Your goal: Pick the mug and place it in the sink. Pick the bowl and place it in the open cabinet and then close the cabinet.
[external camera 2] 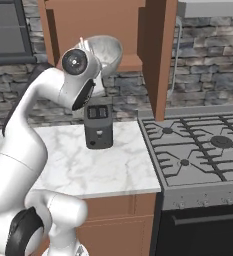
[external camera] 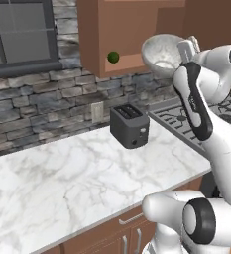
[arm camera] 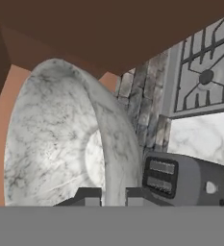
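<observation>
The arm (external camera: 221,149) is glossy white with rounded, bulbous links and dark grey-black bands at its joints. A round dark cap sits at one joint. The claw (arm camera: 113,196) has small dark finger tips.

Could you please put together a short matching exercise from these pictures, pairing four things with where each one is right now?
Things:
1. bowl
2. toaster
3. green ball
4. stove

Places:
A. on the marble counter, below the cabinet
B. right of the counter
C. held tilted in the gripper, at the cabinet's open front
D. on the cabinet shelf

Pairs: 1-C, 2-A, 3-D, 4-B
</observation>
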